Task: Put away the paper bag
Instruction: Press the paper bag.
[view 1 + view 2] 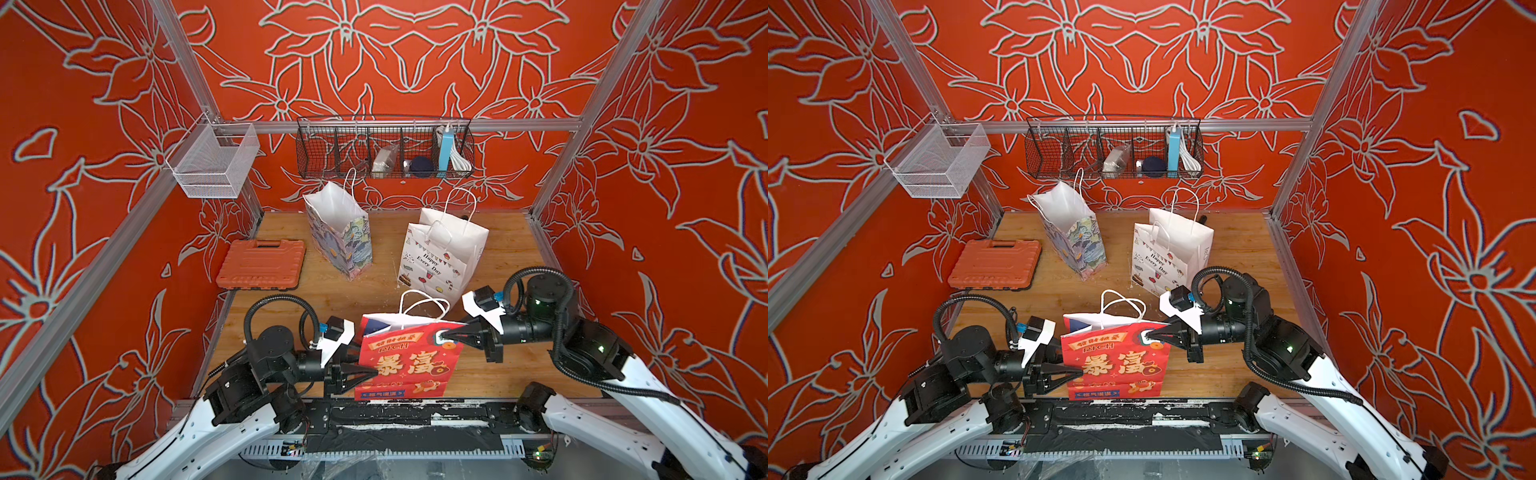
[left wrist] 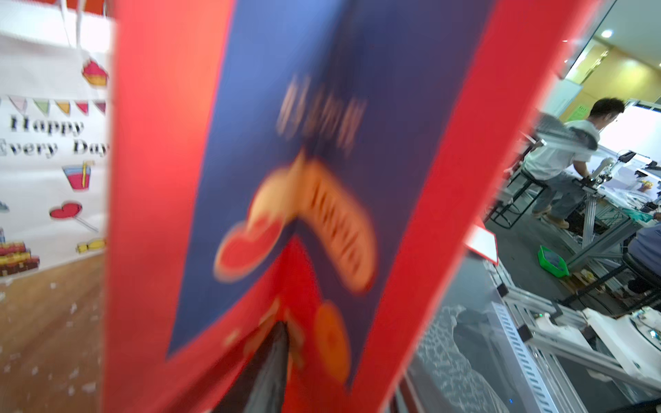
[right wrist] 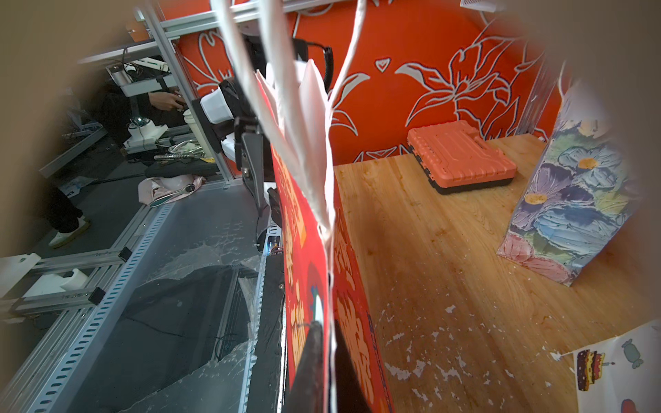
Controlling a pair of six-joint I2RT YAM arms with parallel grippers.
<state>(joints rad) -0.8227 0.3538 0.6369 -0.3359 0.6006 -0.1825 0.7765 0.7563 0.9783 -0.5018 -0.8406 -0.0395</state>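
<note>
The red paper bag (image 1: pixel 411 361) (image 1: pixel 1117 361) with gold characters is held up above the table's front edge, its white cord handles up. My left gripper (image 1: pixel 372 368) (image 1: pixel 1077 368) is part open around the bag's lower left edge, one finger over the front face. In the left wrist view one dark finger (image 2: pixel 272 357) presses into the blue side fold of the bag (image 2: pixel 322 143); the other finger is hidden. My right gripper (image 1: pixel 444 337) (image 1: pixel 1148 334) is shut on the bag's upper right edge. The right wrist view shows that gripper (image 3: pixel 327 329) pinching the flattened paper (image 3: pixel 307 268).
Behind stand a floral bag (image 1: pixel 345 241) and a white "Happy Every Day" bag (image 1: pixel 440 257). An orange tool case (image 1: pixel 262 264) lies at the left wall. A black wire basket (image 1: pixel 384 147) hangs on the back rail, a white mesh basket (image 1: pixel 214 160) at the left. Wooden tabletop (image 1: pixel 507 353).
</note>
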